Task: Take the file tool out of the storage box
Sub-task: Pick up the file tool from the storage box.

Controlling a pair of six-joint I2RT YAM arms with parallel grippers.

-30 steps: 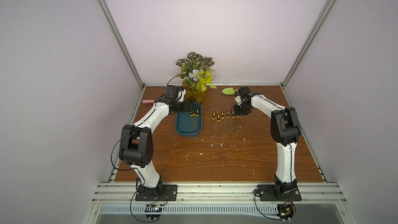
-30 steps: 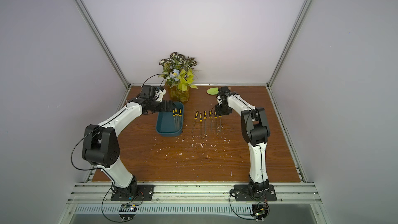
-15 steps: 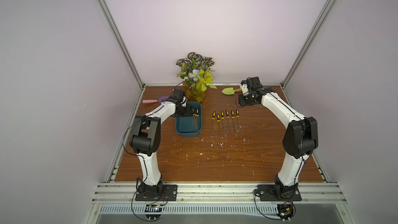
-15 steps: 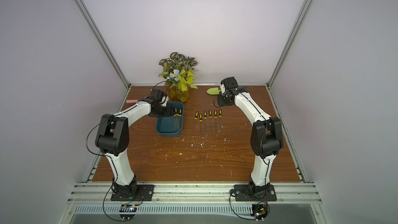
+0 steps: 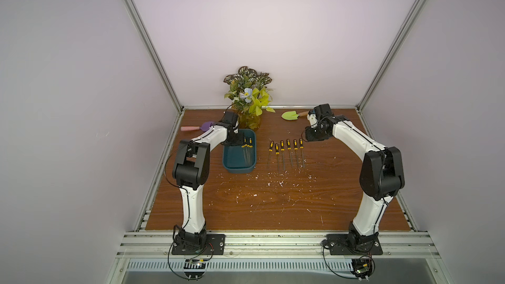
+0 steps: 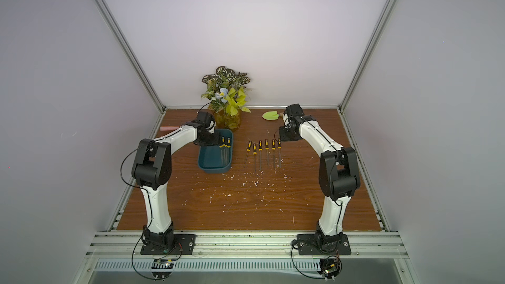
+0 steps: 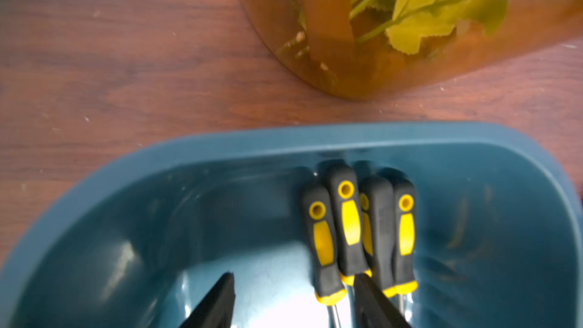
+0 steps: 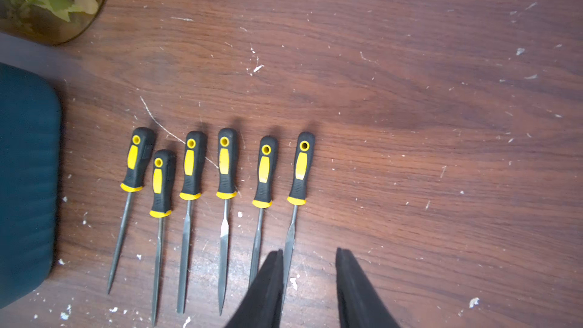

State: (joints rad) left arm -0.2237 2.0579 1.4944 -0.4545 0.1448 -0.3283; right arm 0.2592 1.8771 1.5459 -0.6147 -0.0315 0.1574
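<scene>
The storage box [image 5: 237,171] [image 6: 214,171] is a dark teal tub left of the table's middle. Several file tools [image 5: 247,146] [image 7: 347,225] with black and yellow handles lie bunched along one of its long walls. My left gripper [image 5: 236,142] [image 7: 295,279] reaches down inside the box [image 7: 315,134]. Its jaws stand apart, and the outermost file's steel shaft lies between them. One finger [image 7: 372,301] overlaps the handle ends. My right gripper [image 5: 314,134] [image 8: 309,254] hovers open and empty over bare wood beside the last of the files on the table.
Several more files [image 5: 287,148] [image 8: 224,165] lie in a row on the table right of the box. An amber vase [image 5: 250,122] of leaves stands just behind the box. A green trowel [image 5: 291,116] and a pink-handled tool [image 5: 191,128] lie at the back. White crumbs litter the wood.
My left gripper has come down into the box and its jaws have narrowed around the files' end. My left arm's elbow has swung inward, and my right gripper now hangs beside the row's end.
</scene>
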